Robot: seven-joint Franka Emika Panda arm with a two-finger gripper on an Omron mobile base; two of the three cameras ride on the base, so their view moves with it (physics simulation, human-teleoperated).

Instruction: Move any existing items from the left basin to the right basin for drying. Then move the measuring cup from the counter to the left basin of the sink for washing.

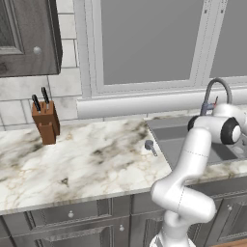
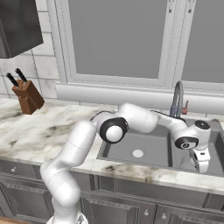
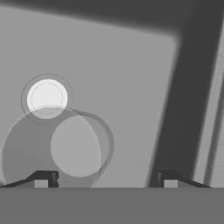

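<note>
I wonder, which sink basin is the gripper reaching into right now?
The right basin, the recess right of the divider; the gripper hangs there, while the left basin lies beside it.

This is a rendered home kitchen: a broad white marble-look bench (image 1: 87, 164) with grey-brown veining carries a grey steel double sink (image 2: 144, 151) with a tall arched grey faucet (image 2: 177, 98), a brown wooden knife block (image 1: 46, 123), above grey panelled cabinets (image 1: 72, 224), beneath a large window (image 1: 144, 41).

white grey-veined counter (image 1: 87, 159), brown knife block (image 1: 46, 123).
</note>
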